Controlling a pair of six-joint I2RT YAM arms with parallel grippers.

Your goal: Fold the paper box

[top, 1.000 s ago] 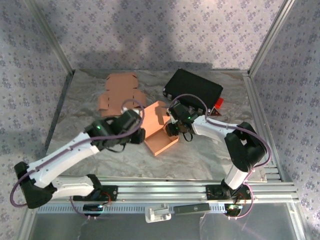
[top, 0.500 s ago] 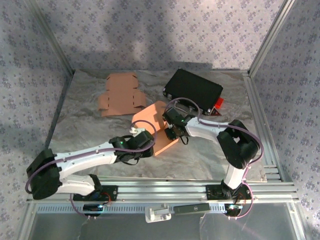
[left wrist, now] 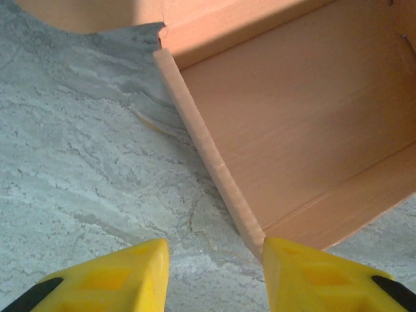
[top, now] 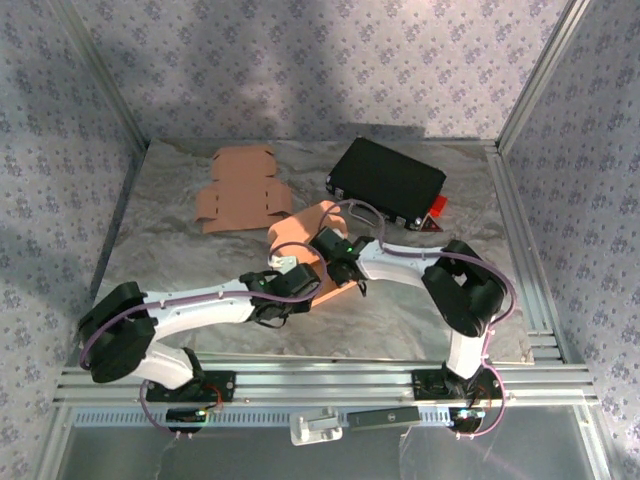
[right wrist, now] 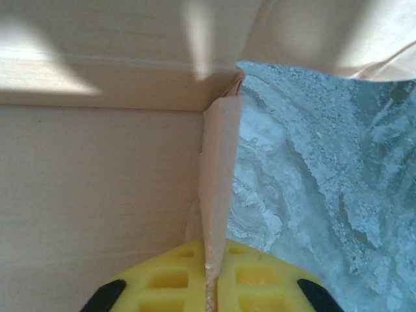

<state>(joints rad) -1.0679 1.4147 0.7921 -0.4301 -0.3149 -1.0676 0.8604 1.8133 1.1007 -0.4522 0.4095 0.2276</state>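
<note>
1. Nearest the arm bases, the left gripper (top: pixel 290 284) sits low over the silver-covered table (top: pixel 170 250), at about 7 o'clock of the paper box (top: pixel 298 228). In its wrist view the yellow fingers (left wrist: pixel 110 279) stand partly apart with bare table between them. The box's near wall ends just beside the right-hand finger. It grips nothing.

2. A touch farther in, the right gripper (top: pixel 336 263) reaches in at roughly 4 o'clock of the box. Its wrist view settles it: the two pads are pressed together with the thin upright side wall (right wrist: pixel 220 162) sandwiched between them. That is a firm pinch on cardboard.

3. The box itself lies mid-table as a half-formed tray. Its floor is flat and walls are raised on at least two sides, meeting at a corner just ahead of the right pinch. The top is open.

4. My read is that we are in the wall-raising step, with one side being stood up and creased. The next move calls for the right pinch to swing that wall square to the floor. The left gripper should then close on or brace the near wall, because the box looks light and may slide on this slick sheet.

5. Farther back, at 11 o'clock of the box and nearly touching it, lies a flat cardboard blank (top: pixel 240 188), unfolded.

6. Farthest, at 1 o'clock, a black case (top: pixel 388 178) rests near the back edge, with a red tab (top: pixel 436 207) at its right end.
</note>
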